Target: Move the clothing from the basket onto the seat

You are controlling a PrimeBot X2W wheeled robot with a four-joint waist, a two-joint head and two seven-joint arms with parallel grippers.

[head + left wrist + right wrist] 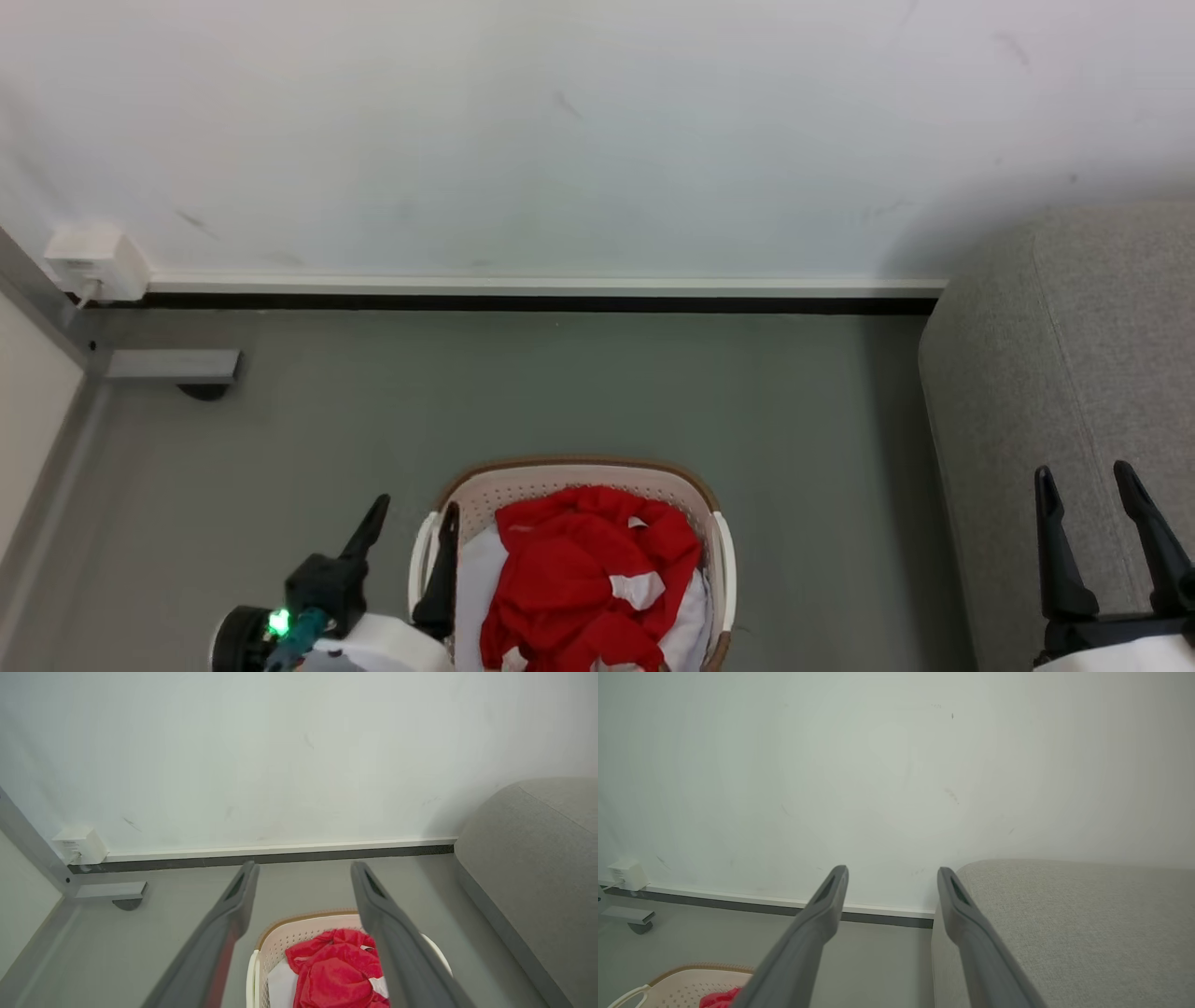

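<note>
The clothing [583, 579] lies heaped in the basket [579, 469]: a crumpled red garment with white patches on top, and white cloth [474, 583] showing beneath it along the left side and at the near right; none of it hangs over the rim. The basket stands on the grey floor [579, 392] at the near middle of the scene, its brown rim curving round the far end and its white handles on the left and right sides. The seat [1102, 355] fills the right of the scene, its far end close to the wall [560, 140]; a strip of bare floor lies between it and the basket.

The left gripper [416, 506] is at the basket's left side, fingers spread wide and holding nothing; in the head view one finger crosses the left handle and the other stands over the floor to the left, and whether either touches the basket cannot be told; a green light [278, 623] glows on that arm's wrist. The right gripper [1083, 469] is over the near part of the seat, its fingers likewise spread and empty.

A white skirting [541, 284] with a dark band under it runs along the foot of the wall; a small white box [93, 261] sits on the wall at the far left.
</note>
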